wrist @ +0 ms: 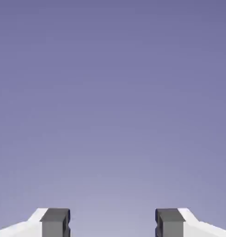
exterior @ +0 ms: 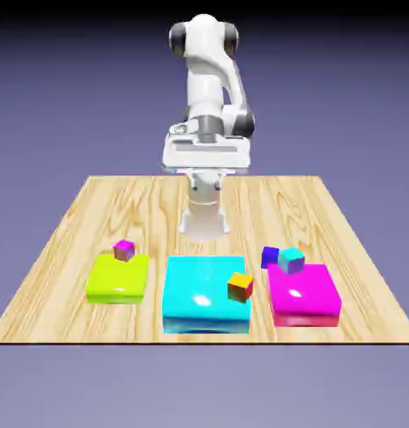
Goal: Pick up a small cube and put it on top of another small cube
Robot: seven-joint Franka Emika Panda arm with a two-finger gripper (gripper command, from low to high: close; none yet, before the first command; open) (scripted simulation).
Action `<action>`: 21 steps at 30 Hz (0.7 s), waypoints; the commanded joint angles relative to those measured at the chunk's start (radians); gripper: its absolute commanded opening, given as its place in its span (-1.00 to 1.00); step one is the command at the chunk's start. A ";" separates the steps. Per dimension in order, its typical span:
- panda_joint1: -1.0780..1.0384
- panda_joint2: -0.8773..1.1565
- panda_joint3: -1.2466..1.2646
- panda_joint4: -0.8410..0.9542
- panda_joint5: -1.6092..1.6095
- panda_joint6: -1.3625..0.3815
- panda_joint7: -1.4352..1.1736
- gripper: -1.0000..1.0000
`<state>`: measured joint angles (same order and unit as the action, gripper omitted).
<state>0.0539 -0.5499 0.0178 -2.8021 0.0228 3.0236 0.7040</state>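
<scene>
The small cube [exterior: 269, 257], dark blue-violet, rests on the wooden table [exterior: 65, 242] against the far left corner of the flat magenta block [exterior: 306, 297]. The other small cube [exterior: 239, 286], orange on top with red-brown sides, sits on the right part of the flat cyan block [exterior: 199, 292]. My gripper [exterior: 207, 167] hangs high above the table's far side, well behind both cubes. In the hand view the gripper [wrist: 112, 222] is open: two grey fingertips [wrist: 54, 222] stand wide apart with only the plain backdrop between them.
A cyan-topped small cube [exterior: 291, 260] sits on the magenta block's far left part, right beside the dark blue-violet cube. A magenta-topped small cube [exterior: 124, 249] rests on the flat yellow-green block [exterior: 115, 280] at the exterior view's left.
</scene>
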 commanded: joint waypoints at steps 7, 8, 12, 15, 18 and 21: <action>0.217 0.074 -0.107 0.007 0.073 -0.071 -0.305 0.00; 0.249 0.084 -0.123 0.008 0.083 -0.082 -0.348 0.00; 0.373 0.127 -0.184 0.011 0.125 -0.122 -0.522 0.00; 0.466 0.158 -0.230 0.014 0.156 -0.153 -0.652 0.00; 0.559 0.190 -0.276 0.017 0.187 -0.184 -0.783 0.00; 0.652 0.221 -0.322 0.020 0.218 -0.214 -0.913 0.00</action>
<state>0.7063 -0.3285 -0.3042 -2.7821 0.2410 2.8093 -0.2093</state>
